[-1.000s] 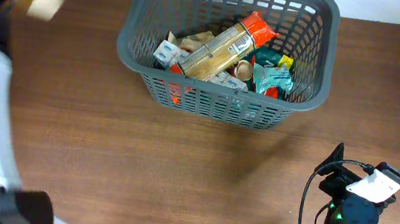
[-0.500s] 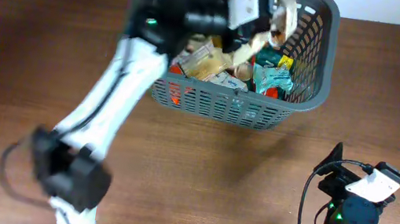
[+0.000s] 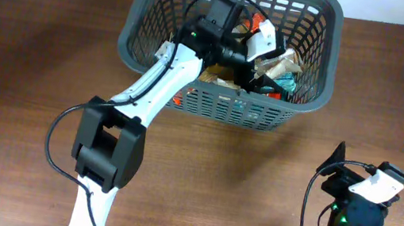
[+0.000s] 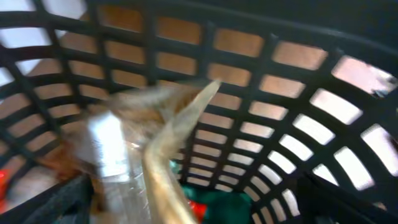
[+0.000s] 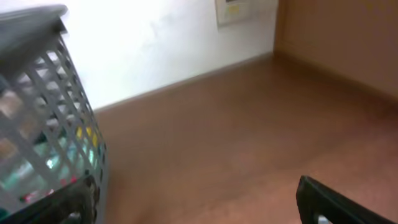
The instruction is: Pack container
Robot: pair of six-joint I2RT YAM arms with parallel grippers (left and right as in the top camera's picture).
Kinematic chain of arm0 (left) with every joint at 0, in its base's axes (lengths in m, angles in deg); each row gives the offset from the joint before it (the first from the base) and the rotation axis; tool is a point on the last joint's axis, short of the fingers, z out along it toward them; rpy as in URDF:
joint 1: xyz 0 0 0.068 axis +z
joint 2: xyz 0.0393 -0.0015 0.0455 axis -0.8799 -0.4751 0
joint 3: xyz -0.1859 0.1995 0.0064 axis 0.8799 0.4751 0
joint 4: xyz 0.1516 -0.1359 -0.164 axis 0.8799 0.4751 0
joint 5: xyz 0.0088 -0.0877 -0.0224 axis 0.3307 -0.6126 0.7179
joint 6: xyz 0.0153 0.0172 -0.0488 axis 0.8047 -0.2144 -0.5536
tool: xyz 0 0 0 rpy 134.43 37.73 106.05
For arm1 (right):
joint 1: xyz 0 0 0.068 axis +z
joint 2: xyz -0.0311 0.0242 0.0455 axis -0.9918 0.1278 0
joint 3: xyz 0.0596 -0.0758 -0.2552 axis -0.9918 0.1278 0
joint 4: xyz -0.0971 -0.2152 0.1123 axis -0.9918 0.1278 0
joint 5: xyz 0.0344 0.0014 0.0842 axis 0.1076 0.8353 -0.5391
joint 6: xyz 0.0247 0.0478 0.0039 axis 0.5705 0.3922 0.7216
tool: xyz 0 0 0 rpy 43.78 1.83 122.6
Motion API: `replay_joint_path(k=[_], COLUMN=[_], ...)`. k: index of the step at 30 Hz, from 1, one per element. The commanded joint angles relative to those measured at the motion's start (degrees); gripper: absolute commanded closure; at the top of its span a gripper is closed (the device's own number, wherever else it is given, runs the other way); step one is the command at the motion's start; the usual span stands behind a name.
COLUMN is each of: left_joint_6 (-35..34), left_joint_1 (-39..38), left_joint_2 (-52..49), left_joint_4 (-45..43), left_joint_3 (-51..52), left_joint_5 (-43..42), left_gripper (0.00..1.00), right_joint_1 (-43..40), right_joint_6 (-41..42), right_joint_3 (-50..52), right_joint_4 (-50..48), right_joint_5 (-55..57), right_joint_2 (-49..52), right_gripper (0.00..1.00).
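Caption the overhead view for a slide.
Left gripper releases a tan packet inside the dark grey container, above assorted food packets.

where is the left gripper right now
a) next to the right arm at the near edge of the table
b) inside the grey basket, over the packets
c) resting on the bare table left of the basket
b, the overhead view shows the left gripper inside the rim of the grey basket, and the left wrist view looks at the basket's lattice wall from inside.
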Motion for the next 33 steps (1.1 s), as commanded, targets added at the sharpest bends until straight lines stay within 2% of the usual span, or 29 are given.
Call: replay_joint_path(k=[1,5,9,12,17,19,20,22,25,27,30,33], left_joint_6=[-3.2,-3.2,-3.2,-3.2,-3.2,-3.3,-3.7,-5.0,-5.6,-5.6,-5.6,-5.6], left_joint_1=[1.8,3.3,4.5,4.9,4.9,4.9,4.9,4.9,4.9,4.9,4.9,4.9], left_joint_2=[5.9,15.6,28.7,36.8,47.8,51.6,53.5,57.0,63.7,66.3,70.6,76.7], left_joint_4=[2.4,6.1,7.1,11.1,23.6,27.8,29.7,33.1,43.4,47.6,51.2,53.5], left_joint_3=[-7.0,-11.6,-12.2,-12.1,-12.1,-12.1,-12.1,-11.9,-11.7,-11.7,-11.7,-11.7], left_joint_5=[13.6,27.8,41.6,50.1,58.2,58.9,58.9,58.9,65.6,69.2,71.5,71.5], left_gripper=[0.01,0.01,0.01,0.01,0.01,0.01,0.01,0.01,0.01,0.01,0.01,0.01], right_joint_1=[0.3,0.3,0.3,0.3,0.3,0.3,0.2,0.1,-1.8,-2.6,-4.4,-8.9], right_joint_6=[-11.9,-14.9,-14.9,-15.1,-26.1,-27.1,-27.1,-26.8,-20.2,-20.3,-22.6,-30.1], right_joint_3=[-2.3,-6.7,-13.4,-16.4,-17.7,-18.0,-18.8,-23.3,-38.1,-43.3,-50.2,-58.8], right_joint_4=[-9.9,-16.6,-17.3,-17.3,-17.1,-15.6,-12.7,-7.6,20.2,30.6,41.1,49.6], right_joint_5=[-0.5,0.0,2.6,4.7,5.0,6.1,6.0,10.4,0.8,-4.1,-6.0,-10.2], right_joint_2=[-0.5,-0.5,-0.6,-2.7,-11.8,-17.5,-21.2,-20.4,-20.9,-20.9,-20.9,-20.9], right_gripper=[0.01,0.01,0.01,0.01,0.01,0.01,0.01,0.01,0.01,0.01,0.01,0.01])
